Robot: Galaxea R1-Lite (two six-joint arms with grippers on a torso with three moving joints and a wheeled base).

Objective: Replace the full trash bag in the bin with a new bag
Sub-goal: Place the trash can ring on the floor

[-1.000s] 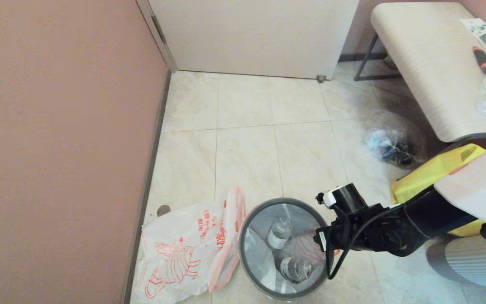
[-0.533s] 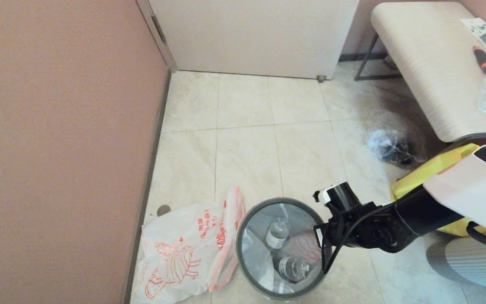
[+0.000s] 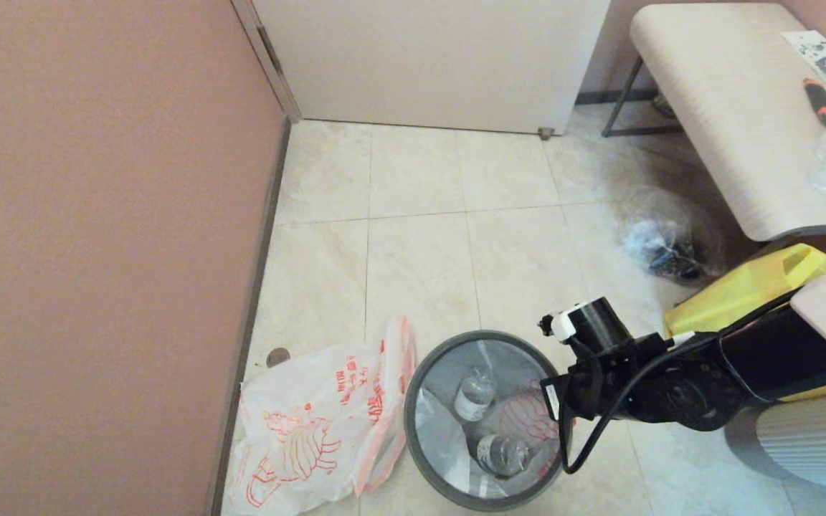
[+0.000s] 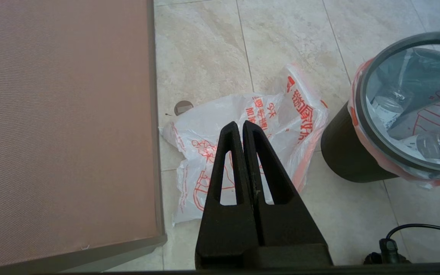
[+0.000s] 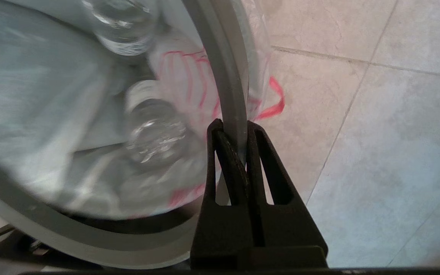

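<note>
**Right gripper clenching the bin's hoop**

The right gripper (image 5: 235, 131) is clamping its black fingers (image 5: 258, 152) on the thin grey hoop (image 5: 225, 68) that is sitting as the rim of the small round black plastic bin (image 4: 348, 160). Only the right wrist view is showing this pinch; in the head view the arm's black wrist is covering the contact at the bin's right edge.

Inside the bin, the thin white see-through full trash bag (image 3: 520, 419) with red-orange print is lying under the hoop, clear plastic bottles (image 3: 474, 394) showing through it. The left wrist view is showing the bag's pinkish edge folding over the bin's outer wall.

The left gripper (image 4: 241, 126) is hanging pressed shut on nothing, above the flat, limp white new bag (image 3: 312, 430), which is lying on the pale tiled floor (image 3: 420, 265) just beside the bin, near the pinkish-brown wall (image 3: 97, 251).
</note>
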